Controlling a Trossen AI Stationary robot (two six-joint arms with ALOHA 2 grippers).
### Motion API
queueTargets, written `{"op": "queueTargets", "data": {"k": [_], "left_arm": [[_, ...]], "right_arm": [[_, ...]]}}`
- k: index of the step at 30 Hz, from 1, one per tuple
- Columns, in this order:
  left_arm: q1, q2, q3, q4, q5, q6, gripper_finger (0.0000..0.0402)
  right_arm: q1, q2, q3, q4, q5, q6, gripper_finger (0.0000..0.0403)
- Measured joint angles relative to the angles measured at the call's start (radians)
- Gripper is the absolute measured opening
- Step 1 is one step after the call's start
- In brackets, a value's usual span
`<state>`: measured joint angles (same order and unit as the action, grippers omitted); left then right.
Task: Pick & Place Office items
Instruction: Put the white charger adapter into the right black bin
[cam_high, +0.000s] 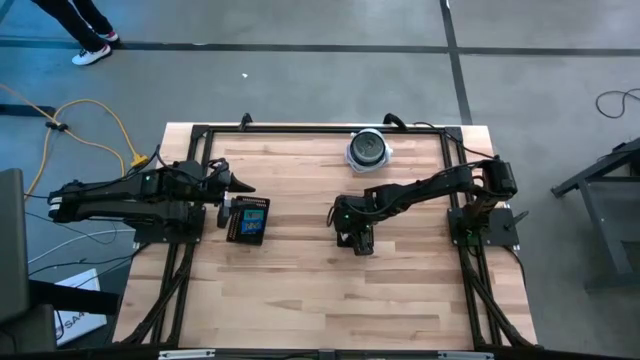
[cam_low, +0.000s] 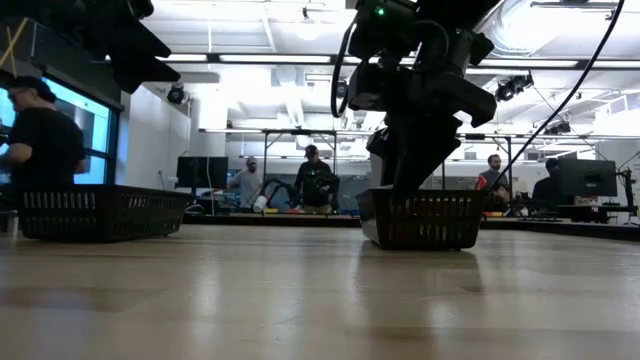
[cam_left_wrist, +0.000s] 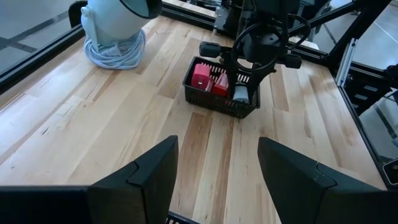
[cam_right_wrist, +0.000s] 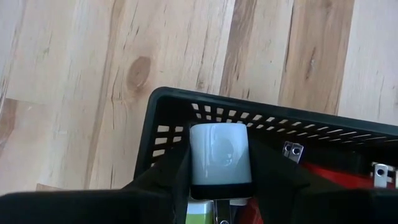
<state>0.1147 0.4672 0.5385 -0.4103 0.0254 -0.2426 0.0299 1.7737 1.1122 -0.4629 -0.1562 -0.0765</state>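
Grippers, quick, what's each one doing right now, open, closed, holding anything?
Left gripper: open, empty, raised near the left black tray.
Right gripper: closed on a white block, inside the black mesh tray.

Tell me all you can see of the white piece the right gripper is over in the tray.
The white piece is a small rounded block, glossy like plastic, with a dark band at one end. It sits between the right gripper's fingers, over the black mesh tray, near its wall. Red pieces lie beside it inside.
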Motion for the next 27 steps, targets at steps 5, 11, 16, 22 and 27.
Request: {"op": "queueTargets", "data": {"k": [5, 11, 16, 22, 27], "left_arm": [[0.0, 0.0, 0.0, 0.0, 0.0, 0.0, 0.0216], [0.0, 0.0, 0.0, 0.0, 0.0, 0.0, 0.0216], [0.0, 0.0, 0.0, 0.0, 0.0, 0.0, 0.0216], [0.0, 0.0, 0.0, 0.0, 0.0, 0.0, 0.0216], [0.0, 0.0, 0.0, 0.0, 0.0, 0.0, 0.0216]], "right_arm": [[0.0, 0.0, 0.0, 0.0, 0.0, -0.003, 0.0129], [0.0, 0.001, -0.001, -0.003, 0.0, -0.005, 0.0168], [0.0, 0.001, -0.001, -0.003, 0.0, -0.003, 0.021], [0.0, 0.001, -0.001, -0.003, 0.0, 0.0, 0.0222], [0.0, -0.008, -0.001, -0.011, 0.003, 0.001, 0.0223]]}}
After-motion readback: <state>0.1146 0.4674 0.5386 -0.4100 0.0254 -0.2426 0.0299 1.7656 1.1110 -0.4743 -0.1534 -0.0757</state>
